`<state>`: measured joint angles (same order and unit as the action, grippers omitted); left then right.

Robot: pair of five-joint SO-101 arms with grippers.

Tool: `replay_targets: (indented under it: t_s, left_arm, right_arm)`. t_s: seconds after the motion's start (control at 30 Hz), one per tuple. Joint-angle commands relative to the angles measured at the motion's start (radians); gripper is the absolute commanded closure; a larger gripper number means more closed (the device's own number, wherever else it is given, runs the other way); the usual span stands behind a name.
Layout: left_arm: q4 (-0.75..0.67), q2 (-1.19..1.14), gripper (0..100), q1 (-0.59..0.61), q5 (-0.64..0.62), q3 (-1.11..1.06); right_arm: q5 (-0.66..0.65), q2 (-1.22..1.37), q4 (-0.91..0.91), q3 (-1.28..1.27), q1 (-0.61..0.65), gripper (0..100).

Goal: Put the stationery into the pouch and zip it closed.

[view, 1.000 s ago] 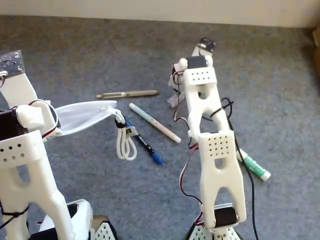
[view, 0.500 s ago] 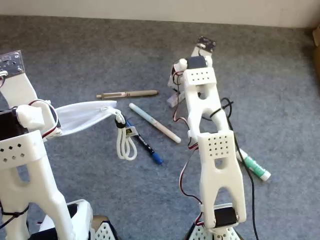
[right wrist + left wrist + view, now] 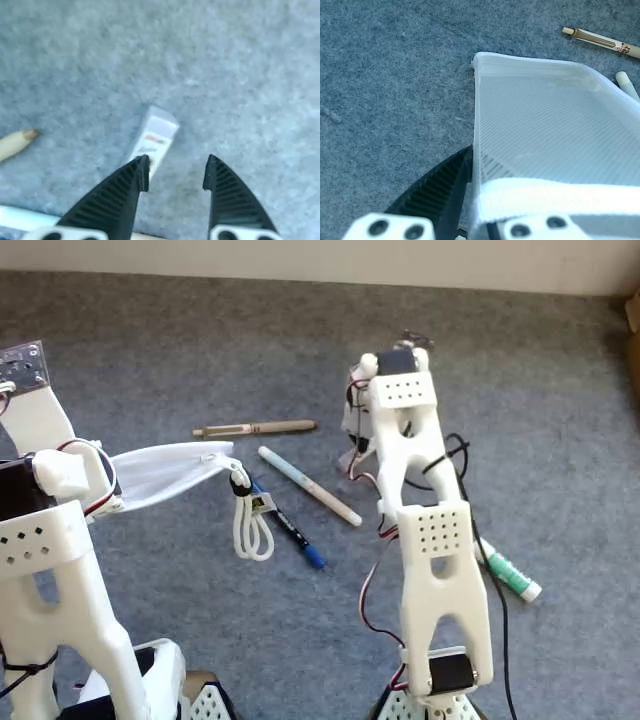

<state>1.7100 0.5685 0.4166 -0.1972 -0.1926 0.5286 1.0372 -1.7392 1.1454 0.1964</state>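
One change in the last second, at the far end; the rest holds.

Near left: left gripper (image 3: pixel 470 165) stays clamped on one end of the pouch (image 3: pixel 170 472). The mesh stretches right toward the pens and looks empty through the weave. No shift here.

Near right: green-capped stick (image 3: pixel 512 578) lies on the grey carpet (image 3: pixel 150 360) just beside the right arm, untouched.

Middle: cord loop (image 3: pixel 250 530) at the pouch's right end, blue pen (image 3: pixel 292 532) touching it, white pen (image 3: pixel 310 486) just beyond. All are where they were. Farther, the tan pen (image 3: pixel 256 428) lies crosswise.

Far: right arm is stretched long away from its base. Its wrist has pitched downward, so the small board that stood above it no longer sticks up. Right gripper (image 3: pixel 176 162) points at the carpet, fingers spread and holding nothing. A small white block (image 3: pixel 155 134) lies below, one fingertip overlapping its end, the other over bare carpet.

Reading: this looks like lining up for a first pick. The block is not yet centred between the fingers. All loading and the zip remain.
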Motion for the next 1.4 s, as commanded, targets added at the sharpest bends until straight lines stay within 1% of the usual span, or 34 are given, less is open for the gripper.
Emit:
replay_targets:
  t_s: [0.0, 0.13, 0.3, 0.4, 0.53, 0.7, 0.8, 0.9, 1.1, 1.13, 1.3, 1.37]
  left_arm:
    - [-0.006, -0.001, 99, 0.013, -0.005, -0.002]
    - [-0.006, -0.001, 99, 0.013, -0.005, -0.002]
    - [-0.008, -0.001, 99, 0.013, -0.005, -0.002]
    - [-0.008, -0.001, 99, 0.013, -0.005, -0.002]
    - [-0.008, -0.001, 99, 0.013, -0.003, -0.002]
    - [-0.008, -0.002, 99, 0.013, -0.003, -0.002]
    - [-0.008, -0.004, 99, 0.013, -0.003, -0.002]
    - [-0.008, -0.004, 99, 0.013, -0.003, -0.002]
    - [-0.008, -0.004, 99, 0.013, -0.003, -0.002]
    - [-0.008, -0.004, 99, 0.013, -0.003, -0.004]
    - [-0.043, 0.001, 99, 0.013, -0.003, -0.044]
    - [-0.055, 0.001, 99, 0.015, -0.003, -0.053]
  right_arm:
    - [0.003, -0.12, -0.025, 0.008, -0.035, 83.3]
    - [0.009, -0.176, -0.024, 0.01, -0.021, 83.2]
    - [0.011, -0.18, -0.012, 0.015, 0.016, 83.0]
    - [0.014, -0.179, 0.05, 0.007, 0.038, 83.0]
    - [0.104, -0.14, 0.143, -0.016, 0.038, 83.0]
    - [0.092, -0.016, 0.217, -0.03, 0.042, 83.0]
    - [0.095, 0.03, 0.206, -0.005, 0.041, 83.0]
    - [0.095, 0.042, 0.139, 0.022, 0.038, 83.0]
    - [0.101, 0.045, 0.074, 0.021, 0.041, 83.6]
    - [0.101, 0.045, 0.07, 0.021, 0.041, 84.8]
    - [0.094, 0.042, 0.099, 0.022, 0.028, 98.7]
    - [0.094, 0.041, 0.11, 0.022, 0.018, 99.5]
